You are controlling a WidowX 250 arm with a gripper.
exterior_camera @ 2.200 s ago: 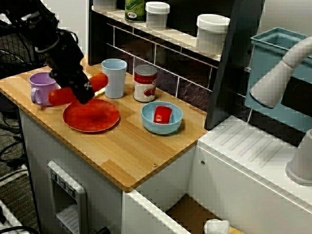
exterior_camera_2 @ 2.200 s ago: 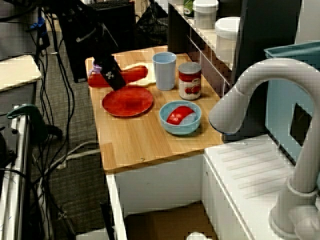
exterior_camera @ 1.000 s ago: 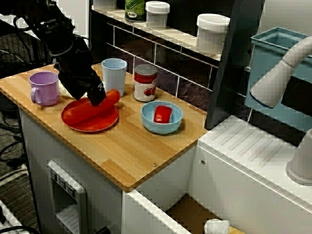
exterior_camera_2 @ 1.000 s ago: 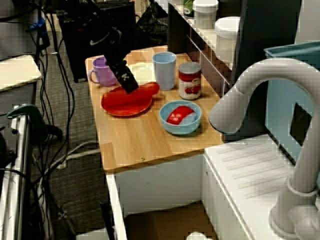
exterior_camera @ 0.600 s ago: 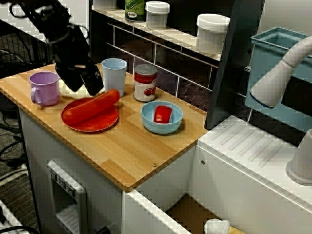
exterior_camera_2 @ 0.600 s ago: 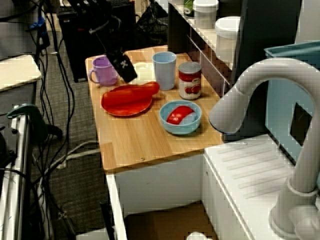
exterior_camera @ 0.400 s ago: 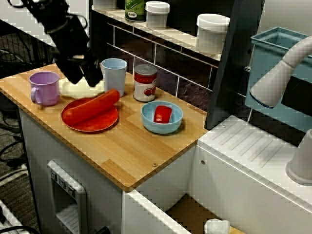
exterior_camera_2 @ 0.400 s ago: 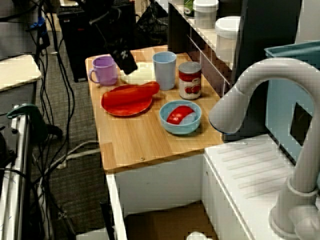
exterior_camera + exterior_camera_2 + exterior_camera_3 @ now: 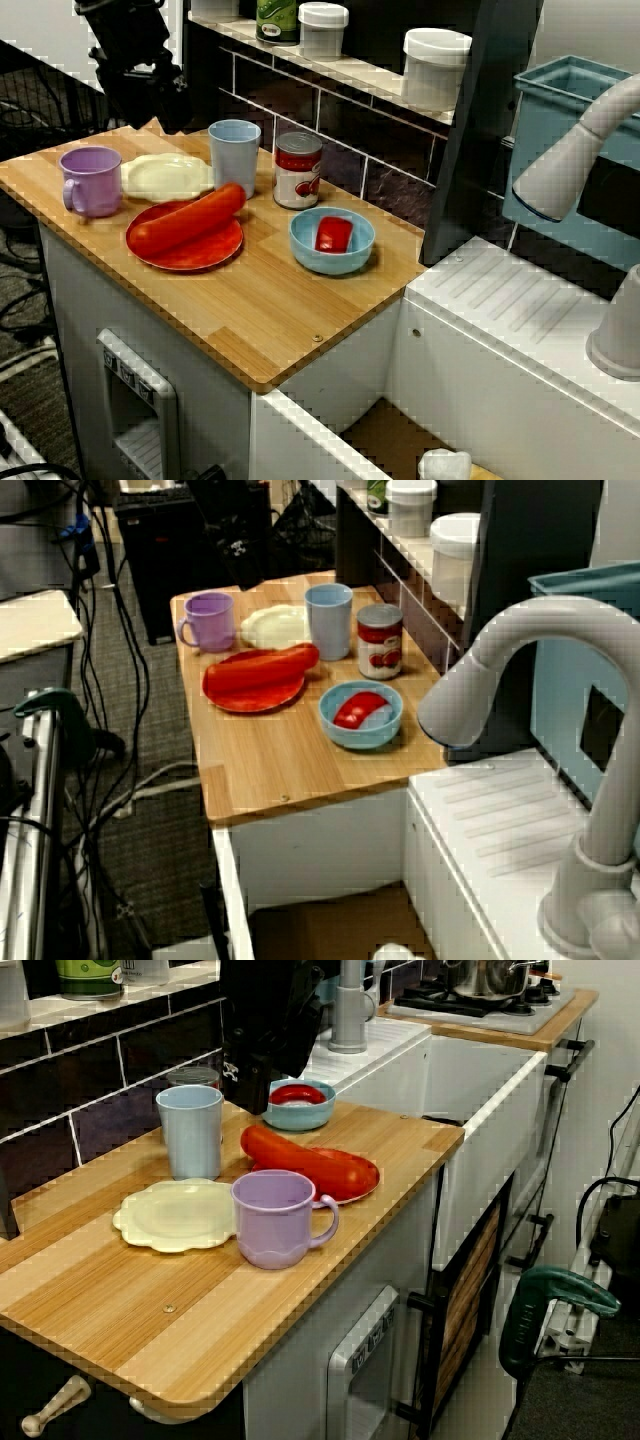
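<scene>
As I stand at the end of the wooden counter (image 9: 200, 1320), the thing nearest to me is a purple mug (image 9: 275, 1218). Just behind it lies a cream scalloped plate (image 9: 170, 1218), almost touching the mug. Behind that plate a light blue cup (image 9: 192, 1130) stands upright. Beside these, toward the counter's front edge, the red sausage (image 9: 290, 1155) lies flat across the red plate (image 9: 358, 1175). One end of it reaches past the rim toward the cup.

The black gripper (image 9: 248, 1068) hangs over the near end of the counter, well clear of everything on it. It carries nothing. Its fingers are dark against a dark body, so I cannot tell if they are apart or together.

Behind it in this view sits a blue bowl (image 9: 300, 1115) with a red piece (image 9: 297, 1093) inside. In the view from the front, a red-labelled tin can (image 9: 297, 170) stands between the cup and the bowl.
</scene>
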